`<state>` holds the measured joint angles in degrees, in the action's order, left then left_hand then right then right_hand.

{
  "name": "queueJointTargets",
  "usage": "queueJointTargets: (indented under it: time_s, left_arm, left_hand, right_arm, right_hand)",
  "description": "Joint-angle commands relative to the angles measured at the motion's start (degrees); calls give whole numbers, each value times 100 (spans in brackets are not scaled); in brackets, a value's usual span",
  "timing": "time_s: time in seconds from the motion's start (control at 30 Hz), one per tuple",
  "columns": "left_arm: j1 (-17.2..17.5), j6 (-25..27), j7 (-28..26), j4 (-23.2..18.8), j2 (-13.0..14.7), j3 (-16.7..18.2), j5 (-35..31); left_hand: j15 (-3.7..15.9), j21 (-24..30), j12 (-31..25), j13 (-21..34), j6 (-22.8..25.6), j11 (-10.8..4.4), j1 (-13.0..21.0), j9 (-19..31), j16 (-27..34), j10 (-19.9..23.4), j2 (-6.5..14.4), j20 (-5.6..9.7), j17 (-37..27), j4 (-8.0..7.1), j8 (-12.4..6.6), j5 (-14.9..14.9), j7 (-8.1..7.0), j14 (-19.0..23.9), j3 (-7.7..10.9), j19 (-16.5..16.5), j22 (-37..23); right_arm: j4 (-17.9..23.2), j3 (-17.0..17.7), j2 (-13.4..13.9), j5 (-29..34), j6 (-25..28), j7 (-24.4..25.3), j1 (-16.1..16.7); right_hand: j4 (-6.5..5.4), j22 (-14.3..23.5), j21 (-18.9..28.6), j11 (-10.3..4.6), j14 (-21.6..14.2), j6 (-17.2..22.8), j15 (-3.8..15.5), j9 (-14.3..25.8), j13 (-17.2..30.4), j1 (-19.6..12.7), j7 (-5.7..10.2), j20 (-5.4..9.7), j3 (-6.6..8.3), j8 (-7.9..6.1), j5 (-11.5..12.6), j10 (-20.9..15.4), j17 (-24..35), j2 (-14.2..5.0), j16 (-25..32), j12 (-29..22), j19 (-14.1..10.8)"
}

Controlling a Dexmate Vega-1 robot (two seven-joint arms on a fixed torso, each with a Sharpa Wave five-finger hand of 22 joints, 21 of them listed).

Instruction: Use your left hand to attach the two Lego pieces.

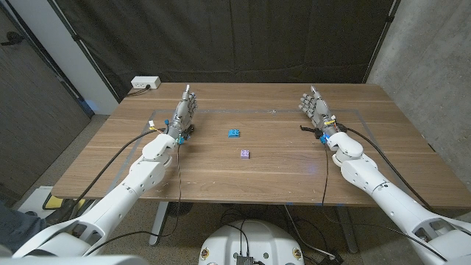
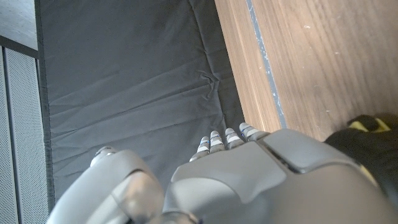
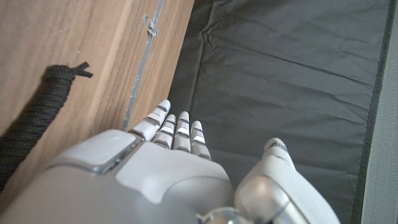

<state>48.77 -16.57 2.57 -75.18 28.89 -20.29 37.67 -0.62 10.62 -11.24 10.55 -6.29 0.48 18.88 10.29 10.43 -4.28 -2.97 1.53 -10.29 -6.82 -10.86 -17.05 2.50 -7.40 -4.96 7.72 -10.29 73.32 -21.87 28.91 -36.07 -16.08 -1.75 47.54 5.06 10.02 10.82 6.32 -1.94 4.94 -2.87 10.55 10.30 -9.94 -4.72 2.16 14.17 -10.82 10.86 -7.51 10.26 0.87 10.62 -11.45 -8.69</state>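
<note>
Nothing done yet: pieces apart, untouched

Left robot hand (image 1: 185, 110) at desk (image 1: 221, 173) left side, fingers apart, empty

Blue Lego piece (image 1: 233, 133) mid-desk, long axis roughly across desk; purple Lego piece (image 1: 244, 153) just nearer robot, squarish, heading too small to tell

Right robot hand (image 1: 315, 107) far right, fingers apart, empty

Left: grasp, align, press together

bare table (image 1: 280, 173) around blue brick (image 1: 233, 133), purple brick (image 1: 244, 153)

Nothing legible anywhere — no lettering, no label, no brand, no numeral to make out on any surface, from any of the views.
</note>
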Motion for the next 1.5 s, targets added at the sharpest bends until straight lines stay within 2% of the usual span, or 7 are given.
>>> queueJointTargets:
  time_s: [0.03,0.17,0.27,0.6,0.77,1.03,1.5]
  left_arm:
    - [157,67,53,-311,21,159,-202]
    - [191,-4,-241,-491,254,78,-917]
    - [321,55,-923,-809,434,26,-1744]
    - [677,-257,-1321,-1321,701,159,-2533]
    - [888,-493,-1457,-1509,747,227,-2814]
    - [1475,-58,-2778,-2314,839,330,-4628]
    - [2116,692,-3065,-3328,1247,434,-5948]
  left_hand:
    - [13,51,-51,16,22,-37,89,26,65,23,38,-15,-18,-8,-59,-58,-16,30,8,34,-11]
    - [75,87,-115,14,243,-73,329,25,107,227,132,-53,-7,105,-132,-103,-81,225,76,-62,1]
    - [188,134,-211,12,707,-211,882,24,152,683,190,-181,4,389,-232,-130,-170,639,180,-287,8]
    - [388,186,-309,13,1539,-461,1666,28,198,1476,168,-257,8,799,-357,-141,-314,1353,269,-669,-9]
    - [428,197,-334,15,1759,-498,1855,31,202,1701,165,-233,8,896,-388,-144,-299,1519,292,-758,-15]
    - [575,286,-433,25,2514,-677,2235,39,210,2453,196,-126,6,1073,-518,-140,-407,1963,327,-1144,-40]
    - [653,365,-444,30,3125,-800,2496,38,260,3041,220,-78,3,1180,-584,-146,-484,2475,330,-1479,-62]
  right_arm:
    - [-290,-39,-141,68,-32,-128,-75]
    - [-214,-39,-144,131,-76,-79,2]
    - [-26,-8,-96,176,-62,60,146]
    - [240,51,-73,234,-96,270,364]
    - [315,66,-46,258,-133,292,433]
    - [526,156,79,257,-127,364,579]
    - [720,233,260,175,-41,264,662]
  right_hand:
    - [3,25,32,-5,-20,0,-43,24,28,-59,-44,89,34,-30,24,-62,8,-12,21,-37,-59]
    - [5,26,33,8,-25,0,-52,24,29,-65,-40,89,37,-30,25,-74,7,-22,20,-42,-61]
    - [9,26,35,3,-28,3,-54,24,29,-73,-38,88,40,-31,26,-74,6,-34,19,-43,-63]
    - [20,27,39,7,-35,45,-70,25,31,-108,-10,78,60,-47,24,-86,4,-86,15,-50,-70]
    - [27,27,40,7,-38,63,-75,25,31,-121,-1,69,63,-53,22,-94,3,-98,12,-55,-71]
    - [38,28,39,11,-51,93,-96,26,33,-136,15,52,64,-63,16,-118,2,-109,13,-65,-67]
    - [51,30,41,12,-78,141,-117,28,36,-146,34,37,56,-74,3,-147,5,-115,17,-78,-64]
